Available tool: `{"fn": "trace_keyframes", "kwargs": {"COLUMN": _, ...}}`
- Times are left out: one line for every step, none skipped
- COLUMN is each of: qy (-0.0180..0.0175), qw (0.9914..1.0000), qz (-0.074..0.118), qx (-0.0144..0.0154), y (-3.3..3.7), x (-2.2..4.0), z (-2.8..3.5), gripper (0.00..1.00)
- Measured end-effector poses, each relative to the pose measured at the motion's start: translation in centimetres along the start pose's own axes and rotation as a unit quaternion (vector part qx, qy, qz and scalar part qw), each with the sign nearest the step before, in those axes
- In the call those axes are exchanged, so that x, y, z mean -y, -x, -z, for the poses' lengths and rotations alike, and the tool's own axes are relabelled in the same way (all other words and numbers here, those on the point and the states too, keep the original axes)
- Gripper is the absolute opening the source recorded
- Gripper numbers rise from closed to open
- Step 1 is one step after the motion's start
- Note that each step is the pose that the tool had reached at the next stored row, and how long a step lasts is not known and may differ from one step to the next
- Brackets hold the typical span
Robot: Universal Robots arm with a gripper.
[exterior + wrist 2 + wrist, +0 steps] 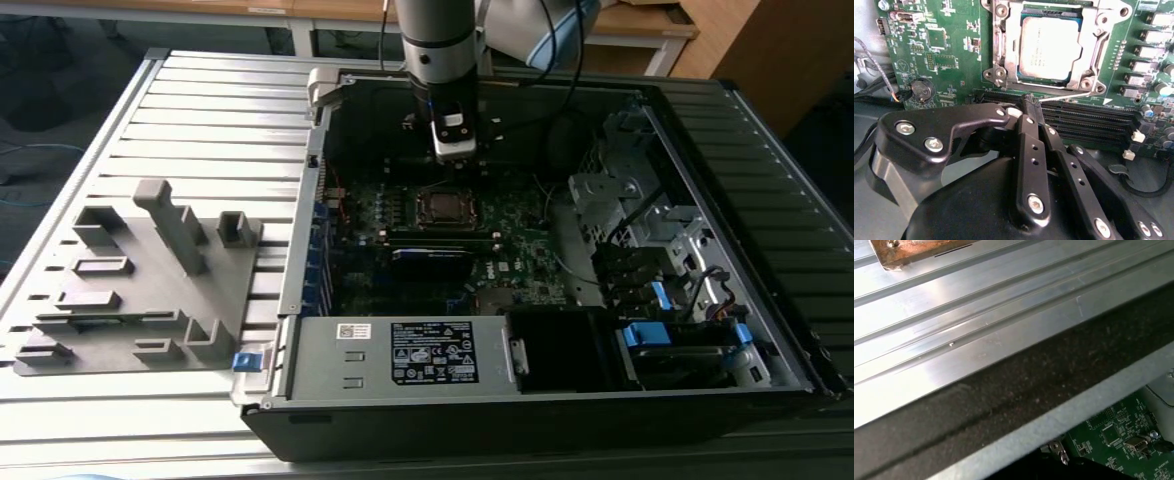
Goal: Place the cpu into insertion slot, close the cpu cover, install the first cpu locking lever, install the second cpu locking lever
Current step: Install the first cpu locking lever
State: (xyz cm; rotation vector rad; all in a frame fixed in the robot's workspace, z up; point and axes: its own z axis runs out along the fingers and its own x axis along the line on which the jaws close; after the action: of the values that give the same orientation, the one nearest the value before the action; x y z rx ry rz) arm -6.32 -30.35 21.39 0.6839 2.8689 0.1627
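The cpu [1049, 47], a silver-grey square chip, lies in the insertion slot [1089, 82] on the green motherboard. The cpu cover [1001, 45], a silver frame, lies flat around it. A thin silver locking lever [1074, 95] runs along the socket's edge nearest my gripper. My gripper [1031, 105] is shut, and its black fingertips [1029, 117] touch the lever's end. In the exterior view my gripper [454, 155] hangs inside the open computer case just behind the socket [445, 207].
Long black card slots [1089, 120] lie between my gripper and the socket. A coin battery [920, 89] sits beside them. The labelled power supply [400, 355] and drive bays [647, 335] fill the case front. A grey fixture [134, 280] stands on the slatted table [979, 340].
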Motion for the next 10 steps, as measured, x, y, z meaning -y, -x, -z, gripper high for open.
{"fn": "trace_keyframes", "kwargs": {"qy": 0.0002, "qw": 1.00000, "qz": 0.000, "qx": 0.0000, "y": 0.01, "x": -0.01, "z": 0.05, "gripper": 0.11}}
{"fn": "trace_keyframes", "kwargs": {"qy": 0.0003, "qw": 1.00000, "qz": 0.000, "qx": 0.0000, "y": 0.01, "x": -0.02, "z": 0.08, "gripper": 0.11}}
{"fn": "trace_keyframes", "kwargs": {"qy": 0.0004, "qw": 1.00000, "qz": 0.000, "qx": 0.0000, "y": 0.01, "x": -0.02, "z": 0.07, "gripper": 0.11}}
{"fn": "trace_keyframes", "kwargs": {"qy": 0.0006, "qw": 1.00000, "qz": 0.000, "qx": -0.0002, "y": 0.01, "x": -0.02, "z": 0.07, "gripper": 0.11}}
{"fn": "trace_keyframes", "kwargs": {"qy": 0.0017, "qw": 1.00000, "qz": 0.000, "qx": -0.0008, "y": -0.02, "x": 0.01, "z": 0.10, "gripper": 0.11}}
{"fn": "trace_keyframes", "kwargs": {"qy": 0.0041, "qw": 0.99999, "qz": -0.001, "qx": -0.0020, "y": -0.09, "x": 0.04, "z": 0.11, "gripper": 0.11}}
{"fn": "trace_keyframes", "kwargs": {"qy": 0.0062, "qw": 0.99998, "qz": -0.001, "qx": -0.0029, "y": -0.16, "x": 0.07, "z": 0.13, "gripper": 0.11}}
{"fn": "trace_keyframes", "kwargs": {"qy": 0.0083, "qw": 0.99996, "qz": -0.002, "qx": -0.0038, "y": -0.25, "x": 0.12, "z": 0.15, "gripper": 0.11}}
{"fn": "trace_keyframes", "kwargs": {"qy": 0.0099, "qw": 0.99994, "qz": -0.002, "qx": -0.0046, "y": -0.30, "x": 0.14, "z": 0.16, "gripper": 0.11}}
{"fn": "trace_keyframes", "kwargs": {"qy": 0.0119, "qw": 0.99991, "qz": -0.003, "qx": -0.0055, "y": -0.32, "x": 0.15, "z": 0.16, "gripper": 0.11}}
